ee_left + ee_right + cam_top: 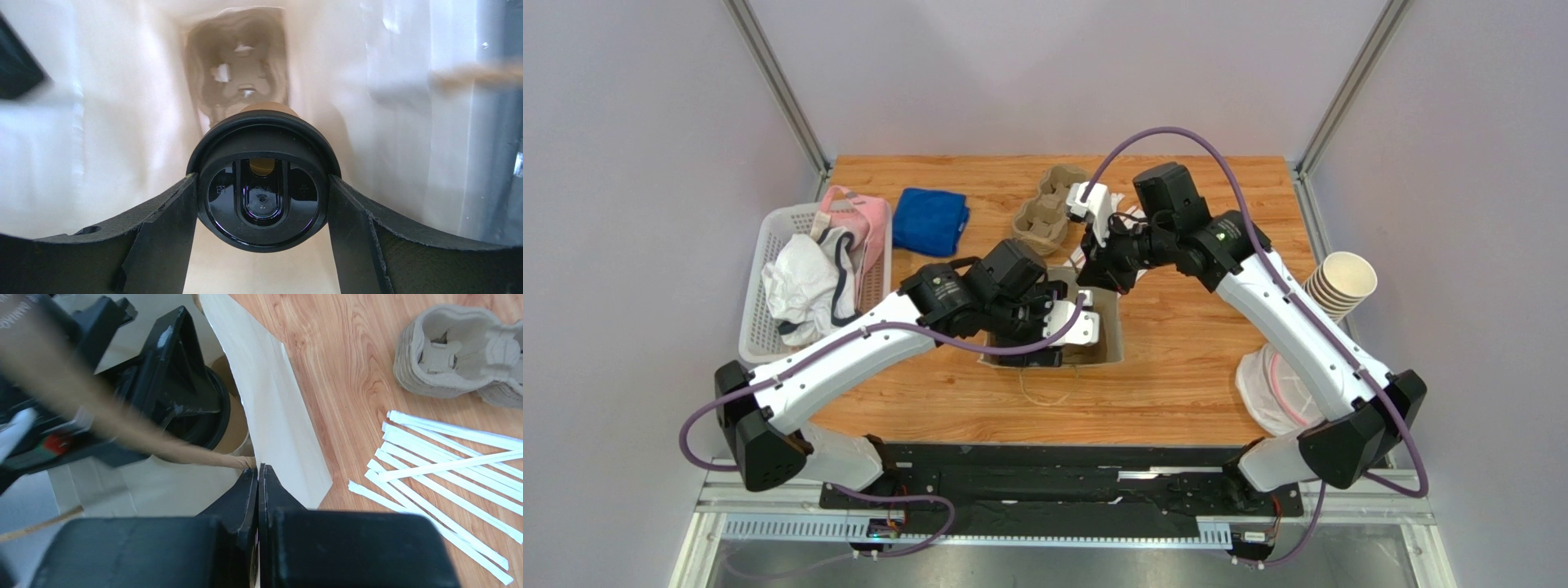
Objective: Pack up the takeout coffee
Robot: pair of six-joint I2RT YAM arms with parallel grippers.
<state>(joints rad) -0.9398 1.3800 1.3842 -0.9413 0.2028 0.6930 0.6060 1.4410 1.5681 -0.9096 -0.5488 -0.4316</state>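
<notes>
The coffee (263, 177) sits clamped between the left fingers (166, 226) inside the bag (110, 122), whose rim the right fingers (244, 493) pinch; only lowering and release seem left.

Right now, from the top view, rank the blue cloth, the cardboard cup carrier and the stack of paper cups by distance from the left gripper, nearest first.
From the left gripper, down in the paper bag gripping the takeout coffee:
1. Cardboard cup carrier, straight beyond it.
2. Blue cloth, beyond and to the left.
3. Stack of paper cups, far right.
</notes>
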